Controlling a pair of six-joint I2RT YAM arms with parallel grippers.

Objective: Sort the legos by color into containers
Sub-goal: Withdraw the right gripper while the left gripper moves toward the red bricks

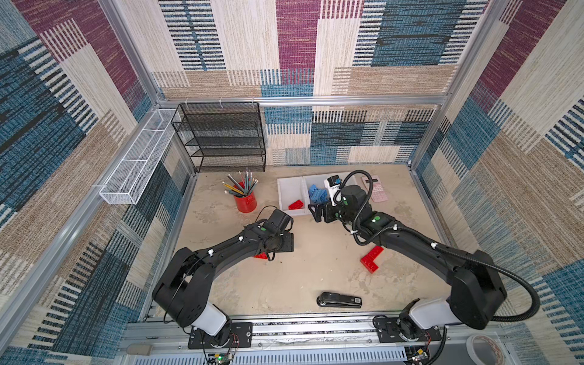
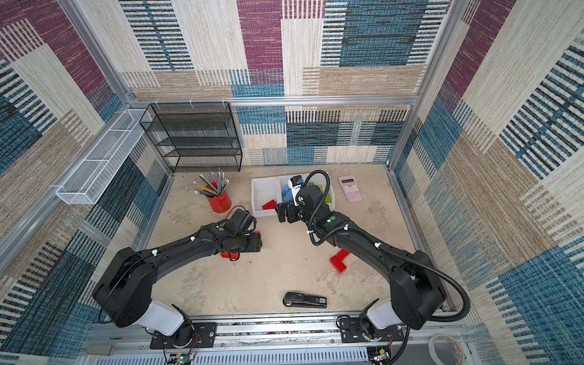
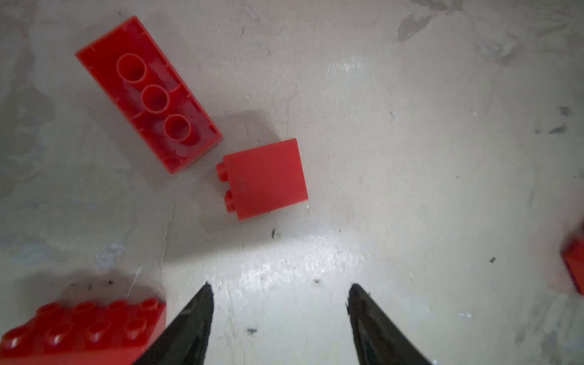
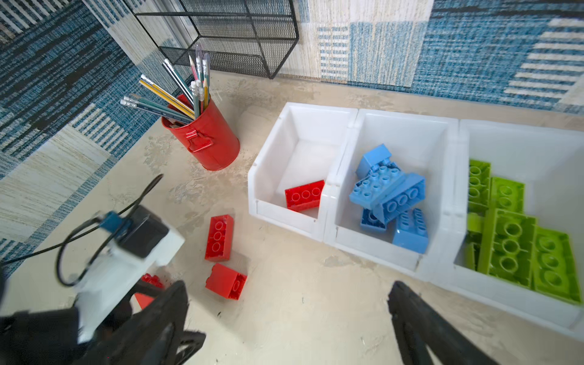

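The left gripper [image 3: 280, 286] hangs open-jawed and empty over loose red studded plastic bricks [image 3: 264, 178] on the beige tabletop [image 3: 410, 158]. Rightward, three joined white plastic bins [image 4: 355, 120] hold one red brick [image 4: 305, 195], blue bricks [image 4: 388, 196], then lime green bricks [image 4: 512, 240]; the right gripper [image 4: 288, 284] gapes empty before them.

Legos [image 4: 388, 186] in containers [image 4: 407, 132] behind stapler [image 1: 339, 299]

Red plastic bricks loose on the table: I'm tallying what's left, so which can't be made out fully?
- Both top views: red brick mostly hidden under the left arm.
- Left wrist view: blurred red brick, cut by the edge.
- Right wrist view: studded red brick partly behind left wrist camera.
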